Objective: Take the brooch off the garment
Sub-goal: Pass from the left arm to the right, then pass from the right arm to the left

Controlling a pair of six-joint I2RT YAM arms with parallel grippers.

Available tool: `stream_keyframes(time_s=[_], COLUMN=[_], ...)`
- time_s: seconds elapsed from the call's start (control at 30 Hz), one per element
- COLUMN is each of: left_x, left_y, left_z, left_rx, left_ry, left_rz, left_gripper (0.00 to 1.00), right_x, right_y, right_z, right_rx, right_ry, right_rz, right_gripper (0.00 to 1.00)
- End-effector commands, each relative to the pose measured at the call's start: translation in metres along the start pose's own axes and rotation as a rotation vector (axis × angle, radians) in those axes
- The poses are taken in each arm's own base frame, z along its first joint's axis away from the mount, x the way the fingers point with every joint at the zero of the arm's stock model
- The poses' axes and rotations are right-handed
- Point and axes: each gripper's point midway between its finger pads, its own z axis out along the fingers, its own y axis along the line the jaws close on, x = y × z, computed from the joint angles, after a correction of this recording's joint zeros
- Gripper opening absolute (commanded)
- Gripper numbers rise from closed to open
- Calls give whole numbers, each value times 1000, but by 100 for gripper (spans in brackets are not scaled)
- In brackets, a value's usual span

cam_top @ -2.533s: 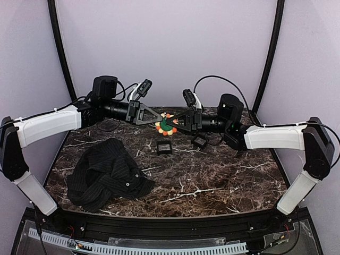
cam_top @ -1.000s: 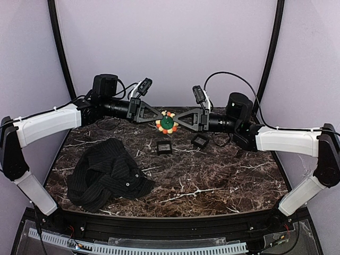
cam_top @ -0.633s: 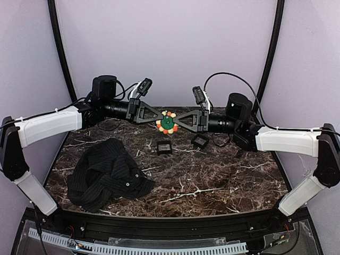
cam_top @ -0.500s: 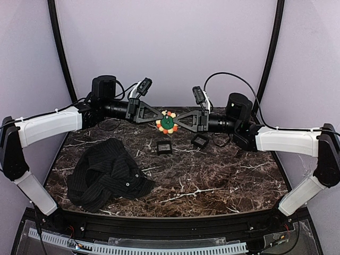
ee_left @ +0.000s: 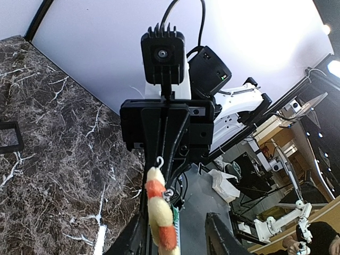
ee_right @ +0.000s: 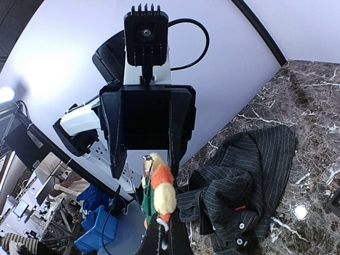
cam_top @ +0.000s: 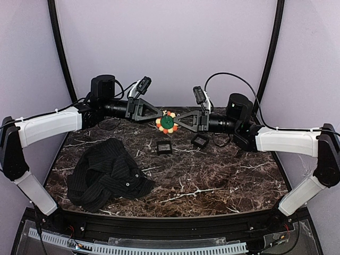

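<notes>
The brooch (cam_top: 167,124), orange and cream petals round a green back, hangs in the air over the back of the table, well away from the garment (cam_top: 106,175). My right gripper (cam_top: 177,123) is shut on the brooch's edge; in the right wrist view the brooch (ee_right: 162,194) stands pinched in my right gripper (ee_right: 166,235). My left gripper (cam_top: 159,116) faces it from the left, open. In the left wrist view the brooch (ee_left: 159,218) sits between the parted jaws of my left gripper (ee_left: 178,239), close to the left one. The black pinstriped garment (ee_right: 249,186) lies crumpled at the front left.
Two small black square boxes (cam_top: 164,147) (cam_top: 200,141) sit on the marble table (cam_top: 223,180) below the grippers. One box (ee_left: 8,137) shows at the left edge of the left wrist view. Curved black frame posts stand at both back corners.
My right gripper has shut on the brooch, and my left gripper, which held it a second ago, has opened. My left arm has stayed almost still; my right arm has drawn back a little to the right.
</notes>
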Motion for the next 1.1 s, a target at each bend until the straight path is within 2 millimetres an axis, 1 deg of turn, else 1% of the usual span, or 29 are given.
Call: stream_keyframes(time_s=[0.0,0.07,0.2,0.5,0.87,1.07], left_x=[-5,-5,-5,-5,-3,-3], left_y=[-5,0,9,10,14,11], left_z=[-6,-6,-6,-5,-3,-3], left_rx=[-19,-32,-49,-43,-37,-28], left_ry=[-21,-22,-22,-20,-9,-7], left_rz=[18,5,-24,-30,-49,-44], left_gripper=[42,41,34,24,23,23], right_x=[-2,-1,1,1,3,4], right_y=[13,17,21,24,26,21], right_z=[-4,-3,-3,-1,7,10], right_rx=[-42,-57,-66,-64,-42,-20], right_ry=[-11,0,6,8,31,38], right_rz=[-46,-58,-76,-98,-132,-126], right_gripper=[0,0,0,0,0,0])
